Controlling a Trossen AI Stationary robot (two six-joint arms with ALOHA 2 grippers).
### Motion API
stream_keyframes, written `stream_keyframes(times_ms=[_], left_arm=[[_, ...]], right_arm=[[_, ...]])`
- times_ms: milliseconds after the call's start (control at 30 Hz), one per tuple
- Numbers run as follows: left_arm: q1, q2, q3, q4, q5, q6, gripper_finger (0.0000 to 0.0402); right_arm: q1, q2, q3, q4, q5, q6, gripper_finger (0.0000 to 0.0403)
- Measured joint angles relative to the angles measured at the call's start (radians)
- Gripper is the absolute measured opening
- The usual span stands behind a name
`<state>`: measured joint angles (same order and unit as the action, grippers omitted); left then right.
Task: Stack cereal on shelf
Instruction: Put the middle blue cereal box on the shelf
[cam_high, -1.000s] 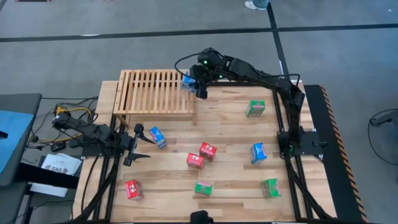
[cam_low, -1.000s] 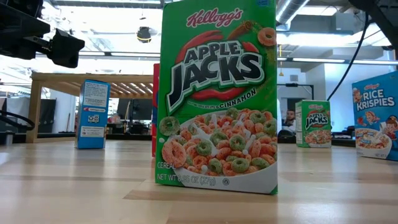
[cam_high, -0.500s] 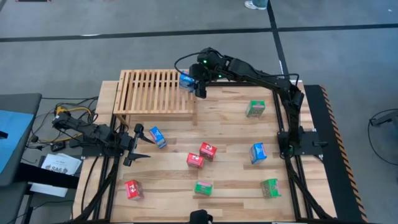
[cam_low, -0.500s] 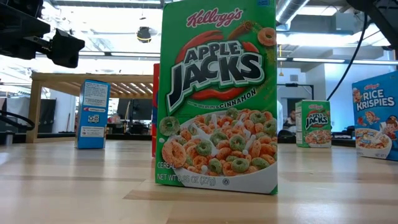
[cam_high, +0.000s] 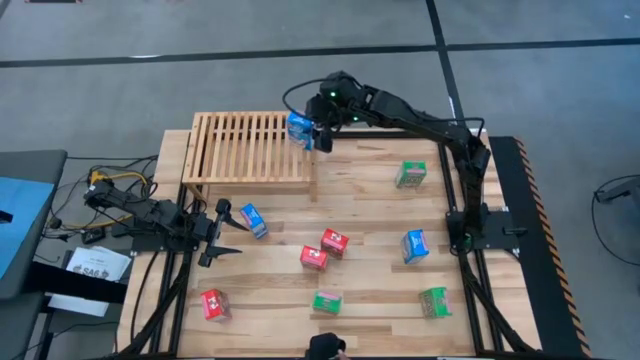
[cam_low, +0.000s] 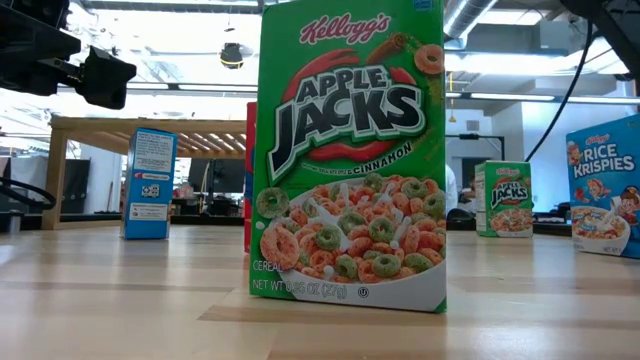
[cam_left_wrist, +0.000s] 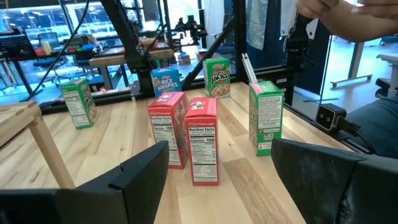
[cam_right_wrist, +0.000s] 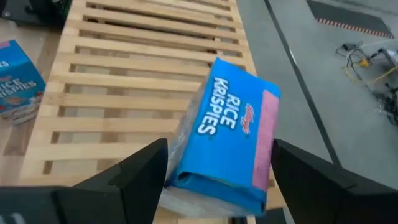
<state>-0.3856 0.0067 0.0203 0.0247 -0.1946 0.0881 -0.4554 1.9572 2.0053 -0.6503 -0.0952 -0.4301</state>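
Note:
My right gripper (cam_high: 316, 134) (cam_right_wrist: 217, 149) is over the right far corner of the light wooden slatted shelf (cam_high: 250, 150) (cam_right_wrist: 124, 93), open around a blue cereal box (cam_high: 300, 127). My left gripper (cam_high: 227, 230) (cam_left_wrist: 221, 149) waits open and level at the table's left side, beside another blue box (cam_high: 253, 220). Standing on the plank table are three red boxes (cam_high: 334, 241) (cam_high: 314, 258) (cam_high: 213, 304), three green boxes (cam_high: 410, 175) (cam_high: 327, 301) (cam_high: 434, 301) and a third blue box (cam_high: 415, 244). The low view is filled by a green box (cam_low: 350, 160). My right gripper has the blue Rice Krispies box between its two fingers, one on each narrow side (cam_right_wrist: 186, 143). The box's top end faces up toward the wrist camera. Whether its lower end touches the shelf's slats I cannot tell.
No other box is on or over the shelf's slatted top. A person's hand (cam_left_wrist: 348, 12) shows beyond the table's edge in the left wrist view. Cables and papers (cam_high: 100, 265) lie off the table's left side. Bare planks lie between the shelf and the green box at the right.
My right gripper has risen slightly, staying over the shelf's right end.

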Motion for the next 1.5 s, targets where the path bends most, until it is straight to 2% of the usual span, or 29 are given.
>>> stream_keyframes(times_ms=[300, 567, 800, 967, 1233, 1500], left_arm=[[0.000, 0.000, 0.000, 0.000, 0.000, -0.004, 0.0275], [0.000, 0.000, 0.000, 0.000, 0.000, -0.003, 0.0275], [0.000, 0.000, 0.000, 0.000, 0.000, -0.002, 0.0275], [0.000, 0.000, 0.000, 0.000, 0.000, -0.004, 0.0275], [0.000, 0.000, 0.000, 0.000, 0.000, -0.003, 0.0275], [0.000, 0.000, 0.000, 0.000, 0.000, 0.000, 0.0275]], right_arm=[[-0.003, 0.000, 0.094, -0.075, 0.000, 0.013, 0.0308], [0.006, -0.001, 0.195, -0.308, 0.030, 0.114, 0.0308], [0.023, -0.007, 0.199, -0.453, 0.031, 0.199, 0.0307], [0.044, -0.007, 0.134, -0.433, 0.033, 0.223, 0.0307], [0.050, -0.007, -0.004, -0.291, 0.018, 0.248, 0.0306], [0.049, -0.008, -0.044, -0.201, 0.015, 0.241, 0.0306]])
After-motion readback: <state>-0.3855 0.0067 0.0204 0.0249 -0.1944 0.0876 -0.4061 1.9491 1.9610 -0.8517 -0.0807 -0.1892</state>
